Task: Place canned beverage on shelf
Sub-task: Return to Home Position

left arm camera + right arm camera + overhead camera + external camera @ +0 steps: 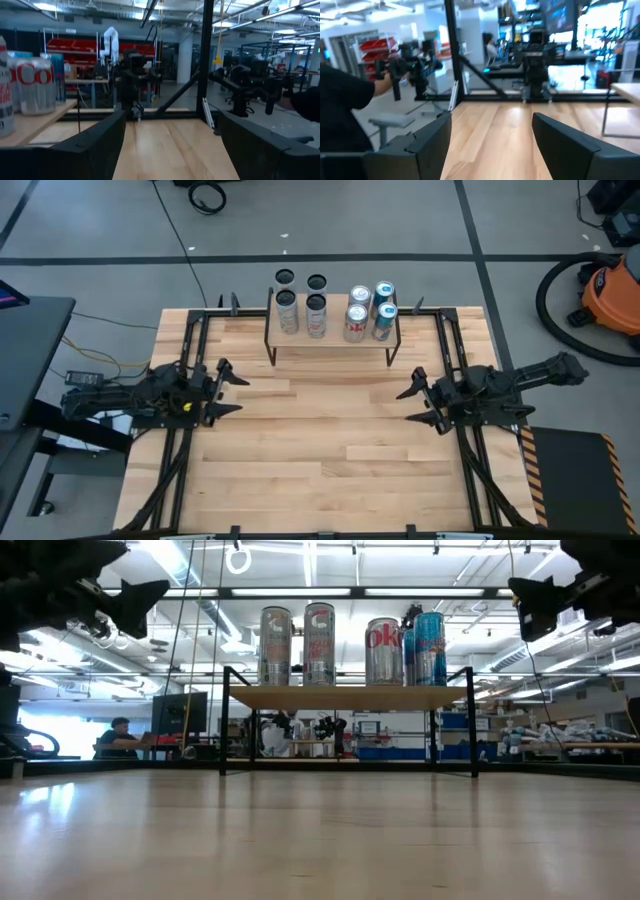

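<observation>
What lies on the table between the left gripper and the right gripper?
Only bare wooden table between the left gripper and the right gripper, as the high view shows; the shelf stands farther back.

- A silver can [383, 652] on the shelf [340, 697] shows the red letters "oke".
- A red-lettered can [35, 87] in the left wrist view reads "Co".
- Little other text is legible.

Robotics lab: white robot arm [110, 42], red bin racks [75, 46].
</observation>
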`<state>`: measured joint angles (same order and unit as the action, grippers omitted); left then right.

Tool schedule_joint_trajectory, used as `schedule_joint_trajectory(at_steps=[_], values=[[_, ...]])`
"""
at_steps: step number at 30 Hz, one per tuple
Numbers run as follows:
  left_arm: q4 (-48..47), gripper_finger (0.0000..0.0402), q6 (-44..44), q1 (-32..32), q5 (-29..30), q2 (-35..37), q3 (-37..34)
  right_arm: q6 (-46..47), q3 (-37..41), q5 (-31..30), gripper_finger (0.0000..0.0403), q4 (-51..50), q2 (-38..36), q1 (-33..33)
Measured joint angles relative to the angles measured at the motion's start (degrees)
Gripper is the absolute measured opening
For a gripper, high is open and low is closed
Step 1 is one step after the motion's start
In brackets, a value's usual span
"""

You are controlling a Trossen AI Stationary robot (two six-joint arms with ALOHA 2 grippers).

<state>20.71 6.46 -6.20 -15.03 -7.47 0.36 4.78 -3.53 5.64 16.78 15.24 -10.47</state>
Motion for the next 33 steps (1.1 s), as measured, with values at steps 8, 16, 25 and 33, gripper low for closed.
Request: schedule_joint_trajectory(at_steps=[8, 16, 25, 33], values=[[0.0, 0.0318, 0.0, 0.0, 0.0, 3.6, 0.0, -0.3, 3.1, -0.1, 0.0285, 4.4, -2.4, 2.6], [0.0, 0.0318, 0.0, 0.0, 0.0, 6.5, 0.0, -0.4, 3.1, 0.0, 0.0285, 4.5, -5.9, 3.8], [0.0, 0.0318, 0.0, 0.0, 0.0, 7.4, 0.0, -0.4, 3.1, 0.0, 0.0285, 4.4, -10.9, 6.3], [0.0, 0.0318, 0.0, 0.0, 0.0, 7.4, 0.0, -0.4, 3.1, -0.1, 0.0285, 5.4, -15.1, 7.8]])
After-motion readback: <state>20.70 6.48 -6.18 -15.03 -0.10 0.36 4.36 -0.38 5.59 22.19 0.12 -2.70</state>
